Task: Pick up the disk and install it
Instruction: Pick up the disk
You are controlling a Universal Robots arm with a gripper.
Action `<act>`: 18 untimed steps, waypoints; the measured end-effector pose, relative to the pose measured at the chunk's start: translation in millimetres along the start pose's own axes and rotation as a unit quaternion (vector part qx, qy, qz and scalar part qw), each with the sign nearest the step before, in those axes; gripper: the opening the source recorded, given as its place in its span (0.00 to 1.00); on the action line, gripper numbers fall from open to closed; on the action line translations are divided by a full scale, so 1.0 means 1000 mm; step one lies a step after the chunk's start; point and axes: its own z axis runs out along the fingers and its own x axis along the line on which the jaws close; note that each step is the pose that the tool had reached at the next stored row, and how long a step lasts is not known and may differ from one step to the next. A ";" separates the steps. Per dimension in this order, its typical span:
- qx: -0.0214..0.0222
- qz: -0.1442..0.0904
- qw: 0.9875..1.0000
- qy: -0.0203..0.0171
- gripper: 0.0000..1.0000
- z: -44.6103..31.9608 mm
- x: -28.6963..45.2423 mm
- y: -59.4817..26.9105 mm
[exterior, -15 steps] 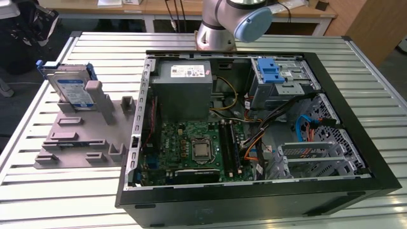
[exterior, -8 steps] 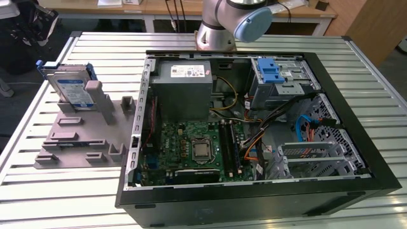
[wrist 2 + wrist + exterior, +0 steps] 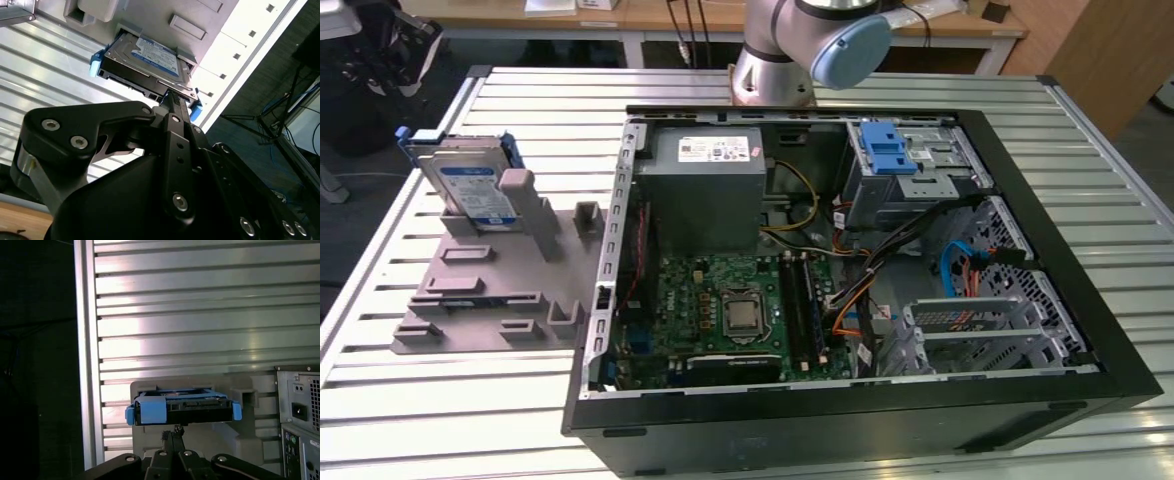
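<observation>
Progress looks to be at the very start: the disk stands upright on its edge in the grey holder, well apart from the computer case, on the exterior view's left side of the worktop. As far as I can judge, neither the pick-up nor the fitting has been done.

In both wrist views the gripper lines up with the blue-framed edge of the disk. Its fingers are pressed together with nothing pinched between them. They point at the disk without holding it.

The holder is a flat grey tray with upright posts. The disk sits at its far end, leaning between posts, and a long slot nearer the front carries a thin dark stick.

The case lies open on its side. Inside it are the grey power supply at the far end and the green motherboard below it. A metal drive cage with a blue plastic piece on top stands in the far corner on the exterior view's right. Loose cables run between the board and the cage.
</observation>
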 end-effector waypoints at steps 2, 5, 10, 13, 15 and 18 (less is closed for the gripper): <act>0.000 0.000 1.000 0.000 0.11 0.0000 0.0000 0.0000; 0.000 -0.001 1.000 0.000 0.11 0.0000 0.0000 0.0000; 0.000 -0.035 0.999 0.002 0.11 0.0001 0.0001 0.0000; 0.001 -0.076 0.997 0.003 0.11 0.0001 0.0000 0.0000; 0.001 -0.090 0.996 0.004 0.11 0.0001 0.0001 0.0000; 0.001 -0.105 0.994 0.005 0.11 0.0001 0.0000 0.0000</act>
